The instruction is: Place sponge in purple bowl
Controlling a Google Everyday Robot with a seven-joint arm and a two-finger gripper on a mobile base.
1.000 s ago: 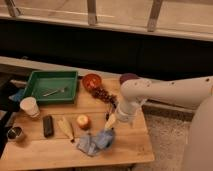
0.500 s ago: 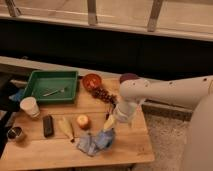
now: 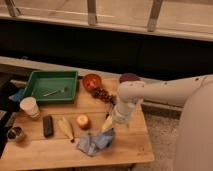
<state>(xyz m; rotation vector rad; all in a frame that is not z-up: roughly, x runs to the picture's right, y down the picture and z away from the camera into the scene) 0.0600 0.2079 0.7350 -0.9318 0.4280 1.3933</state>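
The gripper (image 3: 111,119) is seen in front of the purple bowl (image 3: 130,78), at a pale yellow sponge (image 3: 106,124); its state cannot be told.

White arm (image 3: 165,91) elbow-bent, pincer (image 3: 107,124) low, pointing down.

I seem to be in an office-like test space: tall window frames (image 3: 92,12) above a dark wall, speckled carpet (image 3: 161,132), and a wooden bench (image 3: 131,146) staged with a tray (image 3: 50,74), cup (image 3: 30,106) and apple (image 3: 82,121). My claw (image 3: 107,125) hangs over the bench's right part.
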